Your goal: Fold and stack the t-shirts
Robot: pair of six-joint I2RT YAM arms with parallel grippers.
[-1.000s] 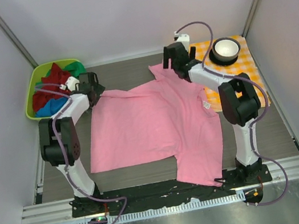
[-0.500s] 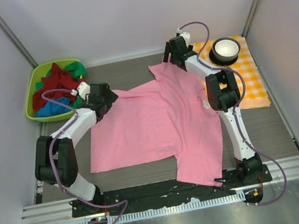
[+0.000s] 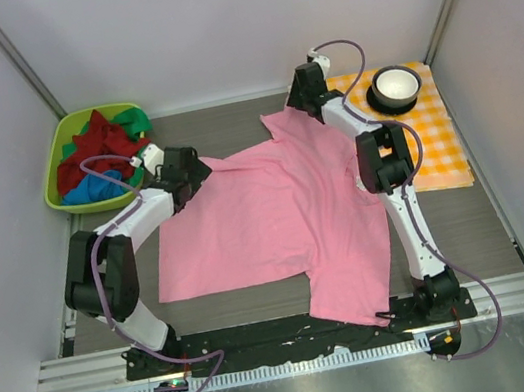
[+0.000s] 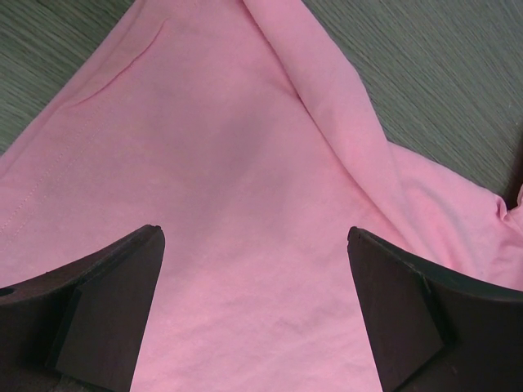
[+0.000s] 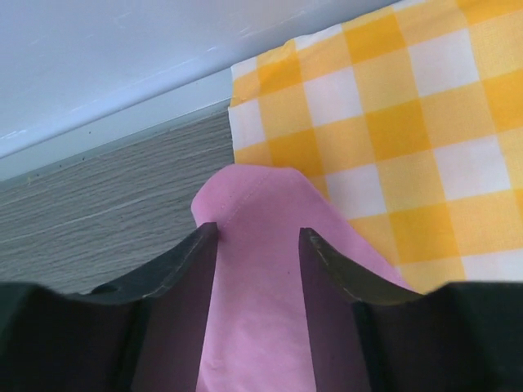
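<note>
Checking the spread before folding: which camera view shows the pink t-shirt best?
The top external view: the pink t-shirt lies spread on the table, with nearly its whole outline visible. The left wrist view shows only a close patch with a seam. The right wrist view shows only one corner at the right end effector, with the checked cloth behind.

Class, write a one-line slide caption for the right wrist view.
The right gripper, jaws apart, straddles a corner of the pink t-shirt, checked cloth behind.
</note>
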